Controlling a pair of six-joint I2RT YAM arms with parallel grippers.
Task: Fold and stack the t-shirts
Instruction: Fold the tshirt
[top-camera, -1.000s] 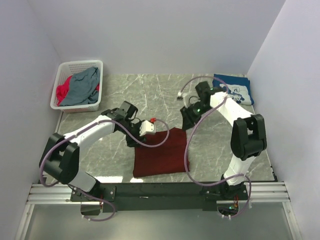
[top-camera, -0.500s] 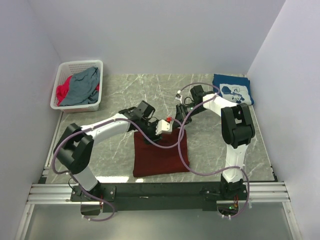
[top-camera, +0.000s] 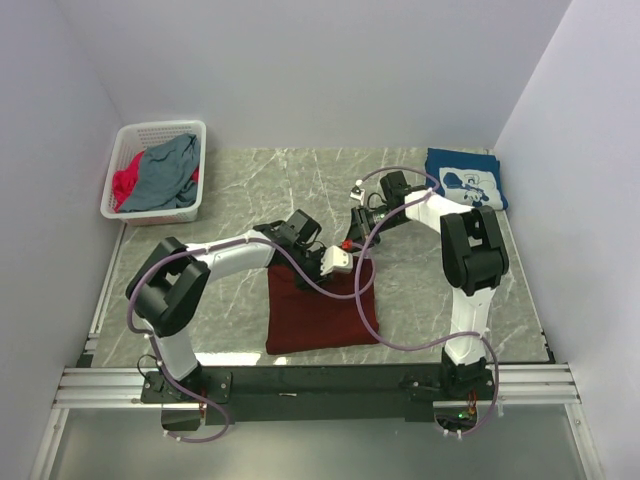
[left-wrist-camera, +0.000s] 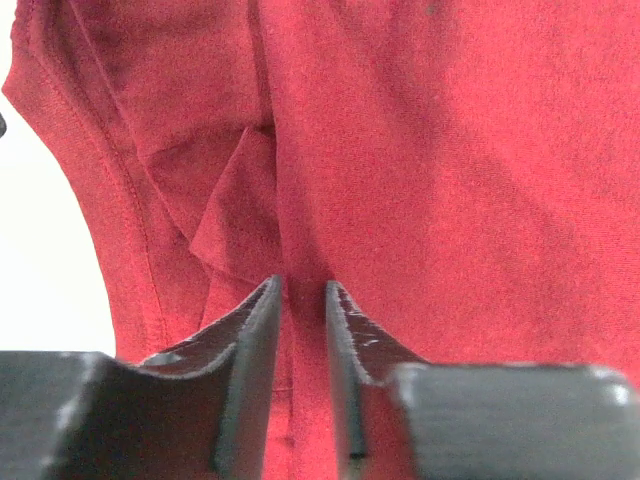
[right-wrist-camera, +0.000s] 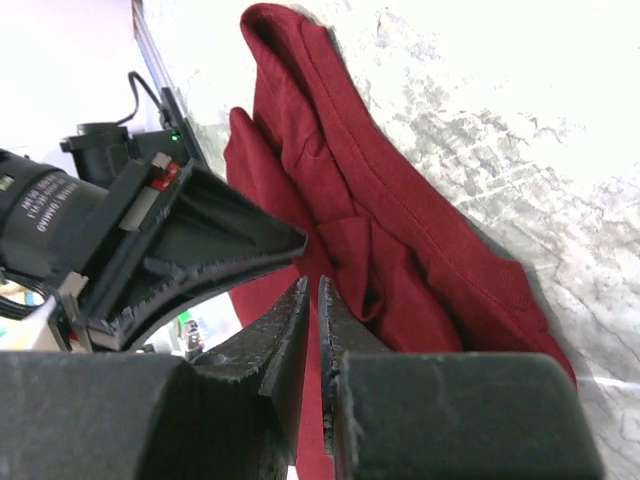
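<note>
**Two grippers meeting at one edge of the dark-red t-shirt**

**From the top:** The dark-red t-shirt (top-camera: 320, 315) is lying flat on the table (top-camera: 250, 190), already folded narrow. The left gripper (top-camera: 338, 262) and the right gripper (top-camera: 356, 232) are hanging right beside each other over the shirt's far edge. I think they are working there together because that edge needs lifting and bringing over for the next fold. Well apart behind the right gripper, the navy t-shirt (top-camera: 465, 180) is resting folded, and it looks like the start of the stack. Its white print is too small to read. Far off behind the left gripper, the grey-blue t-shirt (top-camera: 165, 175) and the pink t-shirt (top-camera: 124, 186) are waiting in the basket (top-camera: 160, 128).

**From the left wrist:** The fingers (left-wrist-camera: 255, 330) are standing close together, and a thin ridge of red cloth is sitting between them. They look to be pinching that fold. Just ahead of the tips, a small flap and a stitched hem are showing. No tag or writing is showing.

**From the right wrist:** The fingers (right-wrist-camera: 285, 340) are nearly touching, leaving only a thin slit. A bit of red is showing low in the slit, but I cannot tell if cloth is truly being held. The shirt's rumpled edge is lying just ahead of the tips, and the left gripper is sitting close on one side. Nothing on the shirt here has words to read.
</note>
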